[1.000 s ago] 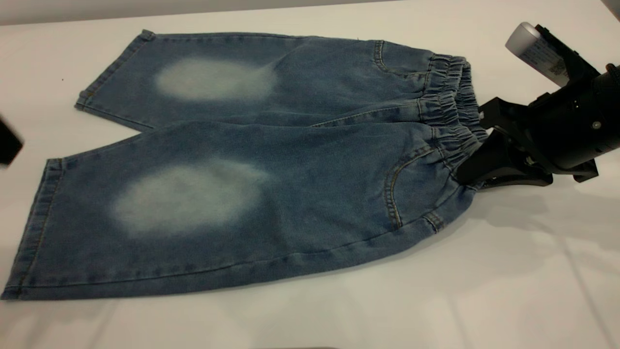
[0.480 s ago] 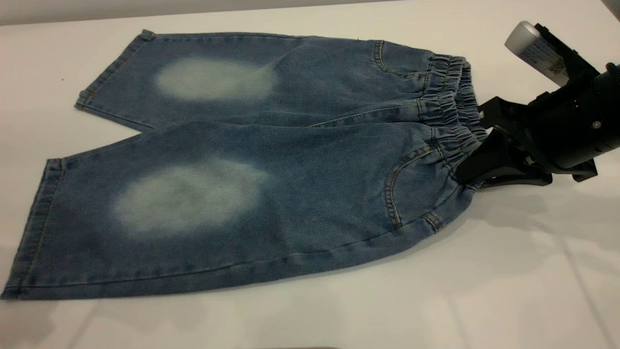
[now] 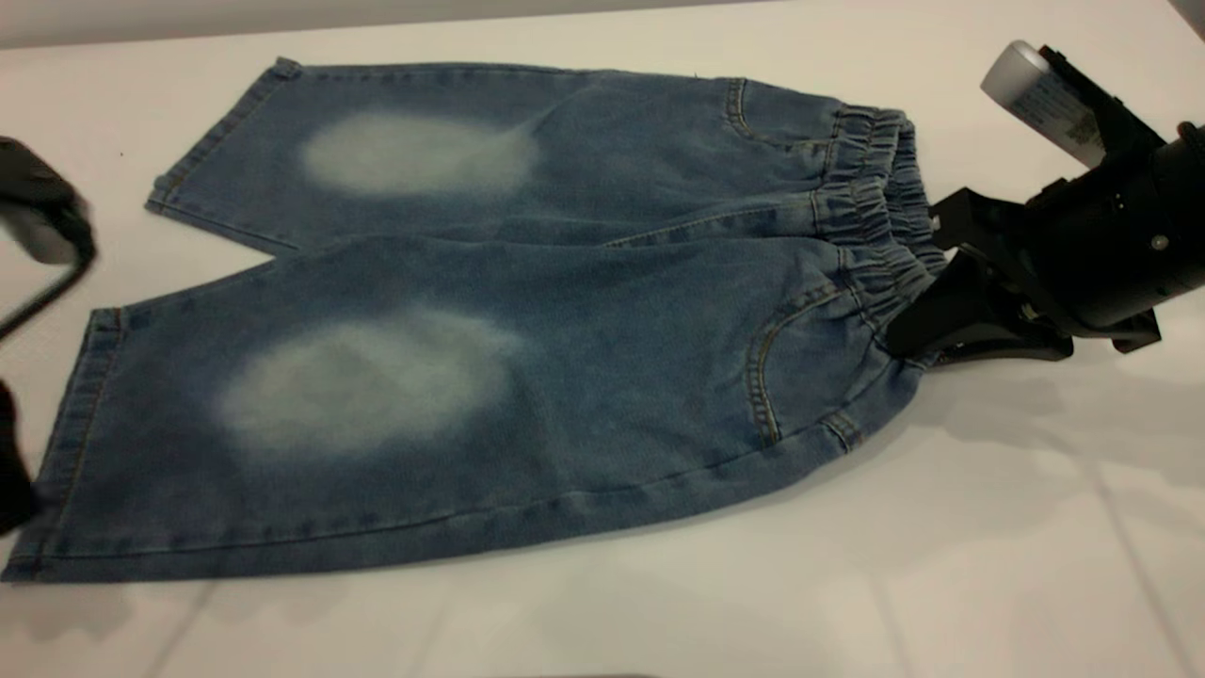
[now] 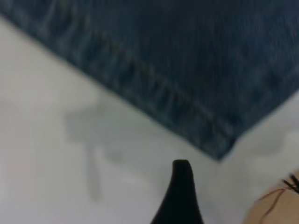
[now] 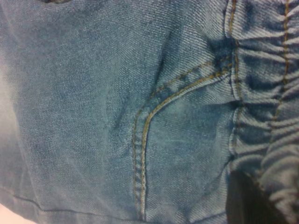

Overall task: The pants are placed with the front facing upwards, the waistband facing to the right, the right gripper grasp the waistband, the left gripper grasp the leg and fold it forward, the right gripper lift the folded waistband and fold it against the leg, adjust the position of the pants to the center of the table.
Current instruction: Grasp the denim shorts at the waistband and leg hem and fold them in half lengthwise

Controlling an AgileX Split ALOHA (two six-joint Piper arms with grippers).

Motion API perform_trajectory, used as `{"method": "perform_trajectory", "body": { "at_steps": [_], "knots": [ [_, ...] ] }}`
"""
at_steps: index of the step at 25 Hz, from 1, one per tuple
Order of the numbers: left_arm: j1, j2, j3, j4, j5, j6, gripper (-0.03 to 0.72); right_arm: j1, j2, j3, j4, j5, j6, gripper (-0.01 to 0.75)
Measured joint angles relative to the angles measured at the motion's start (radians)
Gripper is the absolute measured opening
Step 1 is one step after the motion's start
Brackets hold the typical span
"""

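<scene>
Flat: one pants, two legs; right tool clenched on waistband.

The left gripper is a dark blur cut off by the exterior view's edge; its wrist view shows one fingertip only. One right gripper tip shows on top of the waistband; the other vanishes under the cloth.

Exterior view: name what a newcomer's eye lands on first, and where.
The pants dominate, spread flat across the white table, a pale oval patch on each leg, the waistband at the right. There the black right gripper is clamped on the waistband. The left gripper sits at the far left edge, near the leg hems.
</scene>
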Motion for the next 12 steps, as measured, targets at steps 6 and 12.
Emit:
{"method": "perform_trajectory", "body": {
  "at_steps": [6,12],
  "knots": [
    [-0.030,0.081,-0.002,0.009,-0.105,0.012,0.566,0.000,0.000,0.000,0.000,0.000,0.000,0.044],
    [-0.030,0.126,-0.002,0.011,-0.115,0.012,0.566,0.000,0.000,0.000,0.000,0.000,0.000,0.048]
  ]
}}
